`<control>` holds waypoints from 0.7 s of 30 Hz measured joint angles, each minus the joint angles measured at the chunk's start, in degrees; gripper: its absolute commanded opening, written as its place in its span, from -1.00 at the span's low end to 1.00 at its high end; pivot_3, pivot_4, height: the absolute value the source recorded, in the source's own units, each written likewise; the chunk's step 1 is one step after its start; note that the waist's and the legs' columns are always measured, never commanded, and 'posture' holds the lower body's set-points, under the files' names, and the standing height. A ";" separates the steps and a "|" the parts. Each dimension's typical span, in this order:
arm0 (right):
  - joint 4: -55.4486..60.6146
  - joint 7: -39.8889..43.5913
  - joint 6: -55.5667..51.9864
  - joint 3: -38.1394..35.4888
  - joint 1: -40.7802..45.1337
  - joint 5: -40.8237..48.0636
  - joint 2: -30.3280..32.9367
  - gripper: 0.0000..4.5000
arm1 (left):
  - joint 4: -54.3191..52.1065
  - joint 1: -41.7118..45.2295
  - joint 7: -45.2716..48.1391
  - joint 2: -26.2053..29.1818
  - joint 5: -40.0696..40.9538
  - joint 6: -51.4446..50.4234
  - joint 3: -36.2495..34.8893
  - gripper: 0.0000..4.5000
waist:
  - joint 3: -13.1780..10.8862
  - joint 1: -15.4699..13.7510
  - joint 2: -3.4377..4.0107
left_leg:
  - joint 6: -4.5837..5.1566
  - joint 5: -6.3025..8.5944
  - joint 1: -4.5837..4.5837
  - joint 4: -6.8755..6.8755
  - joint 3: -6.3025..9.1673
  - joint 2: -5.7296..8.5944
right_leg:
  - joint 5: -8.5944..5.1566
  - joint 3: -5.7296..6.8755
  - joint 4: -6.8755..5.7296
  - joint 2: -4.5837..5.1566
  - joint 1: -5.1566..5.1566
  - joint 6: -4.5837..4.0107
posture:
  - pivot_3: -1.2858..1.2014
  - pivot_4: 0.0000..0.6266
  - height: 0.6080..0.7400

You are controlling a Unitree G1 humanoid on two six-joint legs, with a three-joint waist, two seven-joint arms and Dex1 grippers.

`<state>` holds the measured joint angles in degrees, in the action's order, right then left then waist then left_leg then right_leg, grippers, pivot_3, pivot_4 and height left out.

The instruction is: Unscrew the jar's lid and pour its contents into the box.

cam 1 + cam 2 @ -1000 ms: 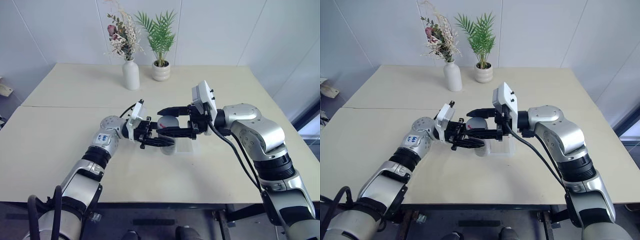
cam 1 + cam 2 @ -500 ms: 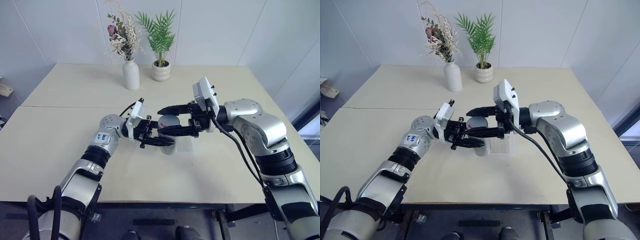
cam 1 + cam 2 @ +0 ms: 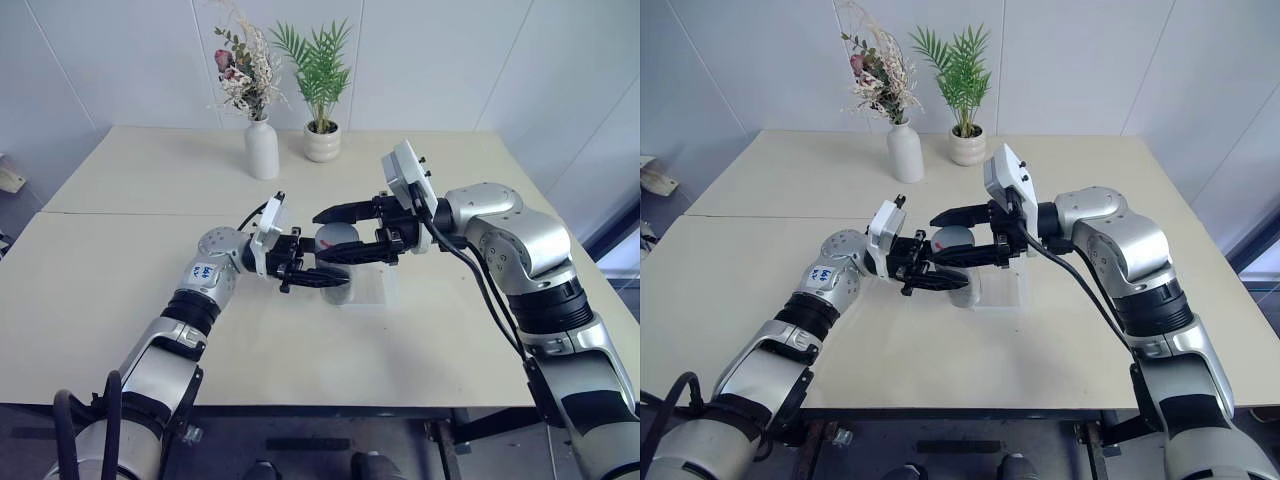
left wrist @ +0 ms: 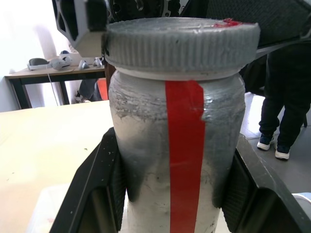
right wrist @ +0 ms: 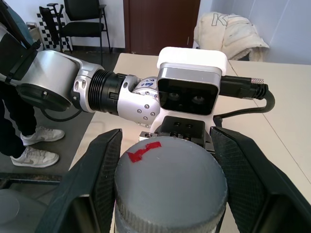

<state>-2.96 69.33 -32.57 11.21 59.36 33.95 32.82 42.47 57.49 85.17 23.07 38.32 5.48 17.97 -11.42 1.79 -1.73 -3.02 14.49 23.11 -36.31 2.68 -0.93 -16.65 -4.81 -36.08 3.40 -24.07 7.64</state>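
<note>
Right gripper [image 5: 171, 194]: 2 fingers [image 5: 92, 184] clamp grey lid [image 5: 170, 182], red mark on top. Left arm [image 5: 102, 92] beyond. Person's shoes [image 5: 34, 145] on floor.

You can read very little here. A white garment [image 5: 232, 34] at the upper right of the right wrist view bears a dark "K", with the rest hidden in a fold. The white sticker [image 3: 205, 272] on the left forearm carries marks too small to read. The jar's [image 4: 177, 145] red strip and the lid's [image 5: 170, 187] red mark carry no lettering.
</note>
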 measured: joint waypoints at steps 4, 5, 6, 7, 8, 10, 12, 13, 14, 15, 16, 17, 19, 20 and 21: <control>-1.42 0.48 0.18 0.93 1.40 -0.17 -0.01 0.14 | 0.05 0.00 -0.27 0.28 0.21 0.00 -0.04 -0.09 | 0.00 0.08 0.00 | 0.00 0.00 0.00 -0.01 -0.01 0.00 | 0.00 -0.01 -0.01 0.00 0.00 0.00 | 0.03 -0.52 1.00; -1.88 0.51 0.27 1.46 2.04 -0.27 -0.01 0.14 | 0.07 0.00 -0.29 0.55 0.29 0.04 -0.06 -0.09 | 0.00 0.15 0.00 | 0.00 0.00 0.00 -0.01 -0.02 0.00 | 0.00 -0.01 -0.03 0.00 -0.02 0.00 | 0.03 -0.52 1.00; -2.04 0.51 0.50 1.71 2.42 -0.37 -0.01 0.14 | 0.07 0.00 -0.29 0.67 0.52 0.19 -0.06 -0.09 | 0.00 0.10 0.01 | 0.00 0.00 0.00 0.00 -0.01 -0.01 | 0.00 0.00 -0.04 0.00 -0.03 0.00 | 0.03 -0.52 1.00; -2.15 0.51 0.70 1.86 2.61 -0.38 -0.01 0.14 | 0.06 0.00 -0.29 0.74 0.65 0.30 -0.06 -0.09 | 0.00 0.05 0.00 | 0.00 0.00 0.00 0.00 -0.01 -0.01 | 0.00 0.00 -0.04 0.00 -0.04 0.00 | 0.03 -0.52 1.00; -2.16 0.51 0.93 1.88 2.62 -0.38 -0.01 0.14 | 0.06 0.00 -0.31 0.77 0.72 0.46 -0.06 -0.09 | 0.00 0.00 0.00 | 0.00 0.00 0.01 0.00 -0.01 0.00 | 0.00 0.00 -0.03 0.00 -0.04 0.00 | 0.03 -0.52 1.00; -2.16 0.51 1.06 1.89 2.62 -0.37 -0.01 0.14 | 0.05 -0.01 -0.34 0.81 0.78 0.63 -0.05 -0.09 | 0.00 -0.02 0.00 | 0.00 0.00 0.04 -0.01 -0.02 0.00 | 0.00 -0.01 -0.01 0.01 -0.04 0.00 | 0.03 -0.52 1.00; -2.14 0.51 1.09 1.89 2.62 -0.36 -0.01 0.14 | 0.05 -0.01 -0.35 0.80 0.81 0.68 -0.06 -0.09 | 0.00 -0.01 0.01 | 0.00 0.00 0.05 -0.01 -0.02 0.00 | 0.00 -0.01 -0.01 0.01 -0.04 0.00 | 0.03 -0.52 1.00; -2.12 0.51 1.09 1.89 2.61 -0.34 -0.01 0.14 | 0.04 -0.01 -0.35 0.80 0.82 0.70 -0.05 -0.09 | 0.00 -0.01 0.01 | 0.00 0.00 0.05 -0.01 -0.02 0.00 | 0.00 0.00 -0.01 0.01 -0.05 0.00 | 0.03 -0.52 1.00; -2.09 0.51 1.09 1.89 2.61 -0.34 -0.01 0.14 | 0.01 -0.01 -0.35 0.81 0.82 0.71 -0.05 -0.09 | 0.00 0.01 0.01 | 0.00 0.00 0.05 -0.01 -0.02 0.00 | 0.00 0.00 -0.02 0.01 -0.06 0.00 | 0.03 -0.52 1.00; -2.05 0.51 1.09 1.89 2.61 -0.34 -0.01 0.14 | -0.03 -0.02 -0.35 0.83 0.83 0.71 -0.05 -0.09 | 0.00 0.02 0.01 | 0.00 0.00 0.05 -0.01 -0.02 0.00 | 0.00 0.00 -0.03 0.00 -0.07 0.00 | 0.03 -0.52 1.00; -2.03 0.51 1.09 1.89 2.61 -0.33 -0.01 0.14 | -0.05 -0.02 -0.35 0.84 0.83 0.72 -0.05 -0.09 | 0.00 0.03 0.01 | 0.00 0.00 0.05 -0.01 -0.02 0.00 | 0.00 0.00 -0.03 0.00 -0.07 0.00 | 0.03 -0.52 1.00; -2.01 0.51 1.09 1.89 2.61 -0.34 -0.01 0.14 | -0.06 -0.02 -0.35 0.84 0.84 0.72 -0.05 -0.09 | 0.00 0.04 0.01 | 0.00 0.00 0.05 -0.01 -0.02 0.00 | 0.00 -0.01 -0.04 0.00 -0.07 0.00 | 0.03 -0.52 1.00; -1.68 0.50 1.09 1.89 2.58 -0.33 -0.01 0.14 | -0.06 -0.02 -0.35 0.49 0.84 0.75 -0.06 -0.09 | 0.00 0.02 0.01 | 0.00 0.00 0.05 -0.01 -0.02 0.00 | 0.00 0.00 -0.04 0.01 -0.07 0.00 | 0.03 -0.52 1.00; -1.26 0.49 1.09 1.88 2.46 -0.23 -0.01 0.14 | -0.05 -0.02 -0.35 0.34 0.84 0.75 -0.13 -0.09 | 0.00 0.01 0.01 | 0.00 0.00 0.05 -0.01 -0.02 0.00 | 0.00 -0.01 -0.04 0.01 -0.07 0.00 | 0.03 -0.52 1.00; -0.74 0.29 1.09 1.82 2.02 -0.18 0.00 0.14 | -0.06 -0.11 -0.34 0.24 0.83 0.75 -0.13 -0.09 | 0.00 -0.02 0.01 | 0.00 0.00 0.05 -0.02 -0.02 0.00 | 0.00 0.00 -0.03 0.00 -0.07 0.00 | 0.03 -0.52 1.00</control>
<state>-3.70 69.61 -31.48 13.03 61.38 33.76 32.81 42.41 57.38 84.83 23.32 39.15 6.24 17.85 -11.42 1.77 -1.72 -3.03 14.49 23.16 -36.33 2.66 -0.93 -16.65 -4.81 -36.12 3.40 -24.14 7.64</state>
